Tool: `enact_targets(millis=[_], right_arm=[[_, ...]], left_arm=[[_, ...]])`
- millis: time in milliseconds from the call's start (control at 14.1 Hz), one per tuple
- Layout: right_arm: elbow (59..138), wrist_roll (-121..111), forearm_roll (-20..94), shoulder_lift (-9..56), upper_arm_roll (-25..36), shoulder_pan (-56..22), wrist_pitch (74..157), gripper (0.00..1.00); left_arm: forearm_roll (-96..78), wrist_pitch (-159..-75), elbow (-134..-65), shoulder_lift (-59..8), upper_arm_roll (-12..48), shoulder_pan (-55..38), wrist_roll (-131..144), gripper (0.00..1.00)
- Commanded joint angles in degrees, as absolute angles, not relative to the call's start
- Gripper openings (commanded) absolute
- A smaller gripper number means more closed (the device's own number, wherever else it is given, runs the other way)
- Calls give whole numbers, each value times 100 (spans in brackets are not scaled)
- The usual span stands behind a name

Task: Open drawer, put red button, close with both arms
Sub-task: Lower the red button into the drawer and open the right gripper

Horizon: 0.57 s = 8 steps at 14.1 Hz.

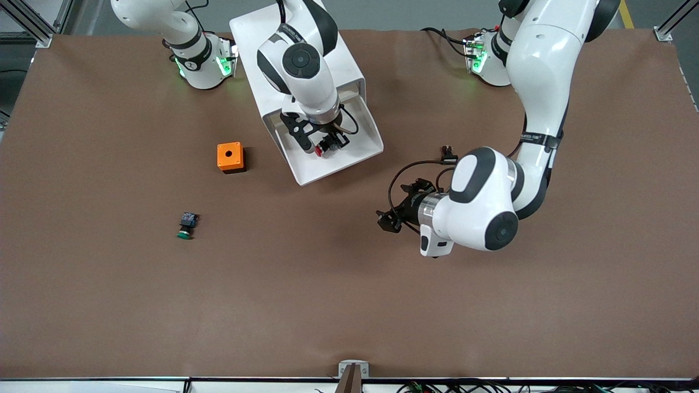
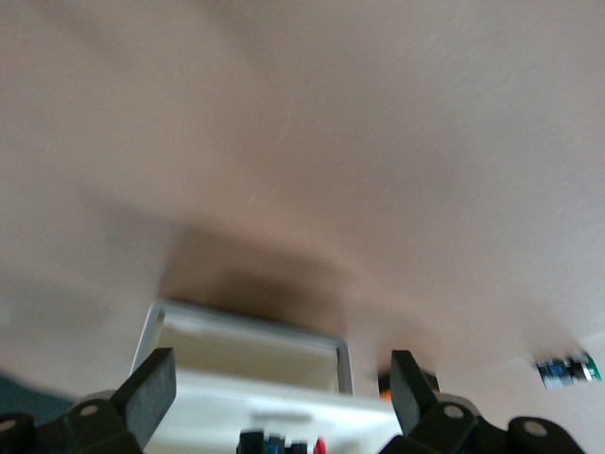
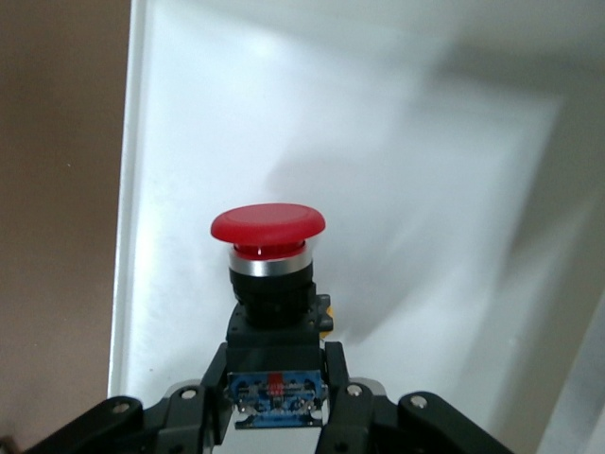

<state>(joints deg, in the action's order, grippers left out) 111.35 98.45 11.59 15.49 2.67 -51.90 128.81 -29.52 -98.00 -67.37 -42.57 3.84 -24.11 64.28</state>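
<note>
The white drawer (image 1: pixel 341 165) stands pulled open from its white cabinet (image 1: pixel 254 38). My right gripper (image 1: pixel 318 143) is over the open drawer and is shut on the red button (image 1: pixel 319 150). In the right wrist view the fingers (image 3: pixel 338 374) clamp the button's black body, with the red cap (image 3: pixel 268 225) pointing sideways. My left gripper (image 1: pixel 389 218) is open and empty, well above the table, nearer to the front camera than the drawer. Its wrist view (image 2: pixel 281 390) looks at the drawer's front (image 2: pixel 236 397).
An orange box (image 1: pixel 230 157) with a round hole sits on the table beside the drawer, toward the right arm's end. A green-capped button (image 1: pixel 187 225) lies nearer to the front camera than the box; it also shows in the left wrist view (image 2: pixel 567 369).
</note>
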Motion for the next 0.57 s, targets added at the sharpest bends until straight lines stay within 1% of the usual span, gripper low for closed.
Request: enact_targets(millis=[0, 142, 213, 285, 356, 427, 498], right_arm=[[11145, 10159, 1239, 1608, 334, -5414, 13052, 0], [11145, 10204, 1239, 1608, 334, -5440, 13052, 1], [11136, 10204, 1239, 1608, 334, -5449, 13052, 4], [11136, 10204, 1248, 1617, 334, -5449, 13043, 12], [11127, 10213, 1257, 1608, 334, -5449, 13034, 22], [11110, 10195, 1257, 1608, 334, -5441, 13034, 42], [11092, 10143, 1257, 1608, 334, -5432, 13034, 70]], left_arm=[[-2191, -10290, -7022, -4043, 334, -2680, 6311, 100], [-1856, -10642, -7162, -4043, 334, -2794, 6311, 100], [-1698, -10783, -7224, -4034, 334, -2882, 6319, 100], [-1618, -10862, -7233, -4043, 325, -2926, 6372, 100], [-1417, -10933, -7251, -4043, 316, -2996, 6433, 100], [-1163, -10960, -7277, -4043, 316, -3093, 6442, 100], [-943, -10995, -7286, -4043, 316, -3129, 6521, 100]])
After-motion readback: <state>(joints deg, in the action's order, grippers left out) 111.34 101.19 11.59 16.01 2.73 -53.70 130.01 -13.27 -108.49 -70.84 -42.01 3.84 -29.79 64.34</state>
